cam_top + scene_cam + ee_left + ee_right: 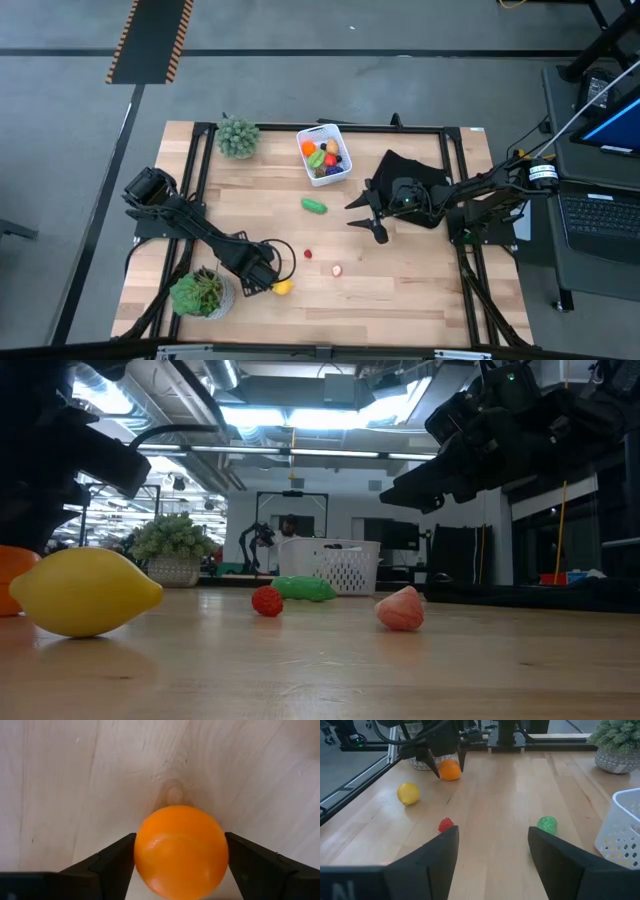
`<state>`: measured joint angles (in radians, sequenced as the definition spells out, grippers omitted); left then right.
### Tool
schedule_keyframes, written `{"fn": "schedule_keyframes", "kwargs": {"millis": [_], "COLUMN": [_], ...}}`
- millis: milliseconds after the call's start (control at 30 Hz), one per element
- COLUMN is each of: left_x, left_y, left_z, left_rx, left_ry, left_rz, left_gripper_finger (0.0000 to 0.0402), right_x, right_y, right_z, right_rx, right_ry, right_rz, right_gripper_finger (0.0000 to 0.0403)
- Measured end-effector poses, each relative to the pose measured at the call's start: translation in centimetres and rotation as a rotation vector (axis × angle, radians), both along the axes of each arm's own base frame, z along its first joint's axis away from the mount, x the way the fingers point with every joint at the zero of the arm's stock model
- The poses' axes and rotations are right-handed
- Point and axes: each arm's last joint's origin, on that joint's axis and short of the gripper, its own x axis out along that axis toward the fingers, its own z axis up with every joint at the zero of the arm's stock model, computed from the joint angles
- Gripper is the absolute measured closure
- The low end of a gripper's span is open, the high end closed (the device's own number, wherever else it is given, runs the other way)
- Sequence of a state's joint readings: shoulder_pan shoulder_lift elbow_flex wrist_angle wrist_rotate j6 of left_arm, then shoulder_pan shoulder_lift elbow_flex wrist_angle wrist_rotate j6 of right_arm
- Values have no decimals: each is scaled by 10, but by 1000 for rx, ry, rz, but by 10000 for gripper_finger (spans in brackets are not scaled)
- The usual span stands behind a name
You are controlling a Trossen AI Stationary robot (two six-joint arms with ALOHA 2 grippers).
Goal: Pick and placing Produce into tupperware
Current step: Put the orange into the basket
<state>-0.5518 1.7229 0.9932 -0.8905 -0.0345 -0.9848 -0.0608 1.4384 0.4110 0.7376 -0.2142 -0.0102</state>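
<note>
Left wrist view shows the left tool (181, 865) with fingers either side of an orange (181, 851), touching it or nearly; its underside is cut off. Beside it lies a lemon (408, 793). Right tool (492, 855) hangs spread apart, empty, near the tub (324, 154), whose contents are in plain view from above.
</note>
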Motion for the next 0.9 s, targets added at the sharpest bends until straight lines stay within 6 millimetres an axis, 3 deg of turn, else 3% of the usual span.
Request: {"fn": "schedule_keyframes", "kwargs": {"millis": [233, 667, 900], "left_x": [1, 1, -3], "left_y": [0, 0, 11], "left_z": [0, 2, 30], "left_rx": [0, 7, 9], "left_ry": [-9, -22, -124], "left_rz": [0, -84, -84], "left_gripper_finger": [162, 162, 162], "right_x": [0, 0, 0], "right_y": [0, 0, 0], "right_z": [0, 0, 0], "right_rx": [1, 2, 0], "right_ry": [1, 1, 1], "right_rz": [-1, -1, 0], "right_gripper_finger": [163, 163, 163]}}
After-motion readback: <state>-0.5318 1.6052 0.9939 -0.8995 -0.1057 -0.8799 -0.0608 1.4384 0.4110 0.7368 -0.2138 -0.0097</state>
